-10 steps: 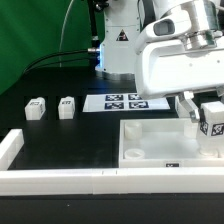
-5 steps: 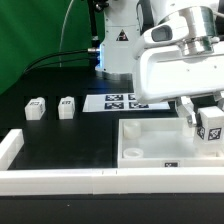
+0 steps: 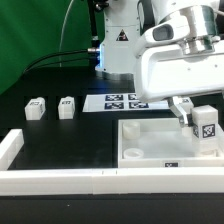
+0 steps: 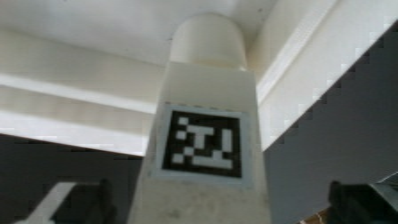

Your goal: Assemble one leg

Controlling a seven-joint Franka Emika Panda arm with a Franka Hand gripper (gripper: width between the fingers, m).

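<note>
The table is a matt black surface. A green backdrop closes off the room on the exterior view's left, and a black cable loops down in front of it towards the arm's grey base at the far side. A white rail runs along the near edge and turns back at its left end. The marker board lies flat in the middle of the far part of the table. To its left a second leg and a third leg stand apart from each other on the black surface. The large white tray sits at the near right, just behind the rail. The gripper hangs over the tray's far right part, opening around the leg, which shows its tag towards the camera. The leg's lower end rests on the tray. In the wrist view the leg runs away from the camera between the fingertips, its tag plainly visible and its rounded end far off, with white tray walls and dark surface behind it.
</note>
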